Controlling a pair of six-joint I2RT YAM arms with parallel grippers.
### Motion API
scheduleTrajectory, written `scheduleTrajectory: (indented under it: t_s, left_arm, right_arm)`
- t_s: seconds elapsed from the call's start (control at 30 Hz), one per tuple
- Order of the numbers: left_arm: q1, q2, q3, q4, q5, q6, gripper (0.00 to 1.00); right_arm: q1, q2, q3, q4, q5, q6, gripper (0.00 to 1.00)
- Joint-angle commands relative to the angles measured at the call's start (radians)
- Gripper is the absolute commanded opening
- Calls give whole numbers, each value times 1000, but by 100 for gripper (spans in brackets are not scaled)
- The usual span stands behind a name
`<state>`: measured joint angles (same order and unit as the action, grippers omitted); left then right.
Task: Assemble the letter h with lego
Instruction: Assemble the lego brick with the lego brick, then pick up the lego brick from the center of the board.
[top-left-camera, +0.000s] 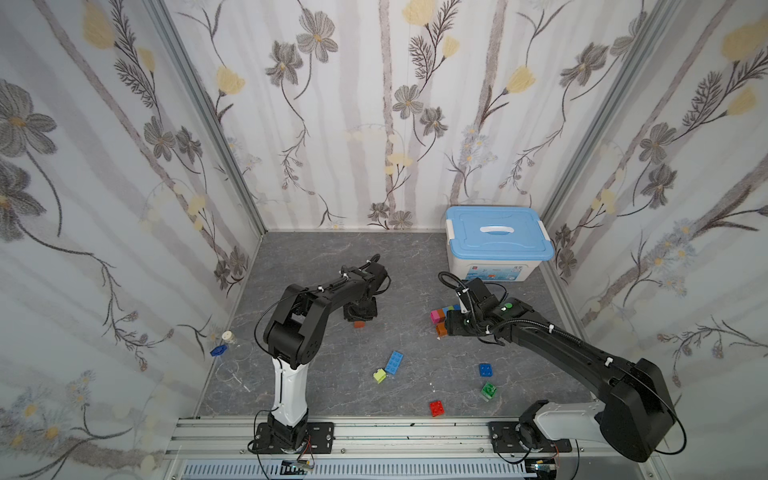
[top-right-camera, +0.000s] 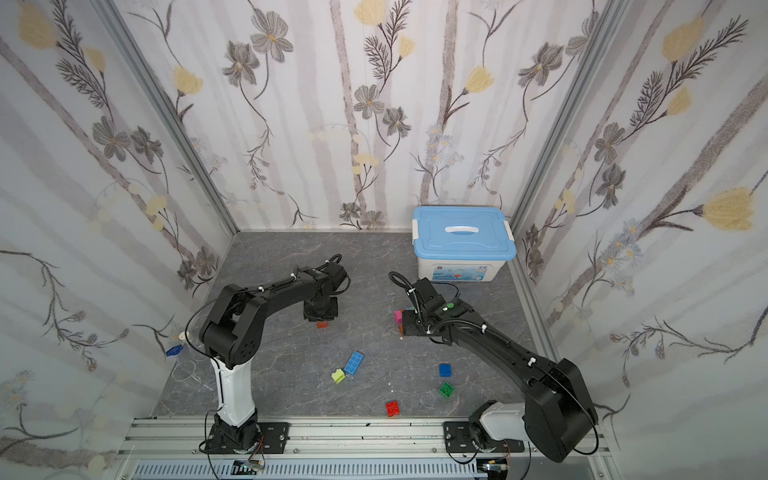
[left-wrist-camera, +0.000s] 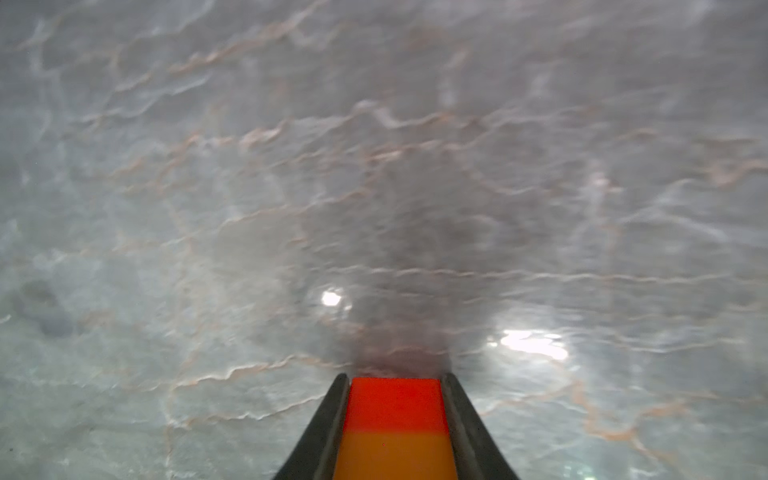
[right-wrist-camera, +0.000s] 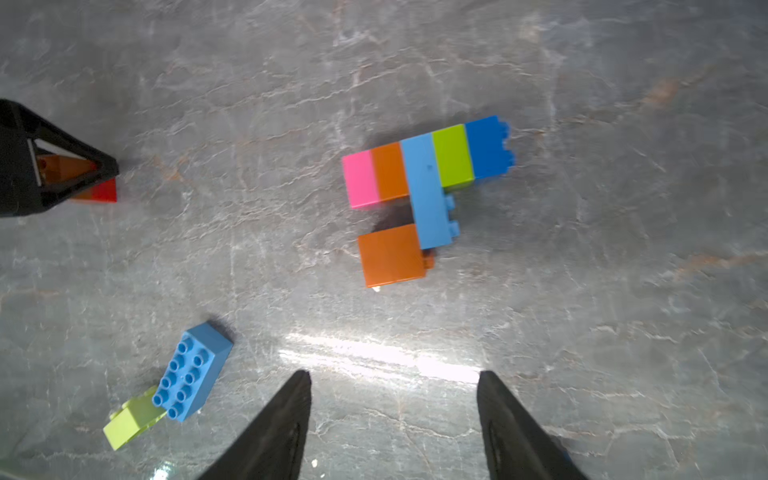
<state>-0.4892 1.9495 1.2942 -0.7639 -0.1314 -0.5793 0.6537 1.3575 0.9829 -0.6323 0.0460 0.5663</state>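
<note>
Grey marble table (top-left-camera: 316, 266), both top views: your left gripper (top-left-camera: 359, 319) sits low mid-table; joined lego (top-left-camera: 437, 316) half hidden under right arm (top-left-camera: 540, 338); loose bricks (top-left-camera: 393, 362) nearer the bases. Left wrist: you see jaws clamped on red-and-orange stack (left-wrist-camera: 395, 415), red end toward the tips. Right wrist: right gripper (right-wrist-camera: 392, 374) jaws apart, nothing between, above table; joined lego lies flat ahead, extra orange brick (right-wrist-camera: 392, 255) touching its light-blue bar (right-wrist-camera: 428, 191).

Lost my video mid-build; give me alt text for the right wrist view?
A partial lego figure lies on the table: pink, orange, light-blue, lime and blue bricks in a row, an orange brick at the long light-blue one's end. The right pincer is open and empty; the left pincer grips an orange-red stack.
</note>
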Motion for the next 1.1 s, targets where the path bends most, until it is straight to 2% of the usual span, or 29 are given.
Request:
scheduleTrajectory:
  t_s: [0.0, 0.13, 0.2, 0.3, 0.37, 0.43, 0.57, 0.87, 1.07]
  left_arm:
    - [51, -34, -84, 73, 13, -72, 25]
    - [118, -85, -162, 119, 2, -153, 32]
    - [142, -121, -199, 155, 9, -181, 41]
    - [179, -169, -226, 164, -3, -207, 46]
    - [196, -222, -262, 181, -15, -231, 54]
    - [208, -277, -295, 197, -28, -248, 65]
    - [218, -373, -322, 178, -21, -264, 76]
    - [233, -627, -344, 94, -37, -274, 79]
    - [309, -769, -340, 47, -42, -244, 80]
  right_arm:
    - [100, 79, 72, -15, -9, -87, 66]
    - [256, 232, 208, -70, 11, -81, 66]
    - [330, 316, 273, -78, -6, -65, 66]
    - [435, 400, 352, -78, -14, -64, 66]
    - [475, 441, 371, -55, -28, -62, 66]
    - [507, 475, 381, -28, -40, -68, 66]
    - [531, 522, 419, -56, -16, -79, 67]
    - [561, 589, 452, -55, -51, -73, 63]
    - [567, 629, 454, -35, -37, -69, 56]
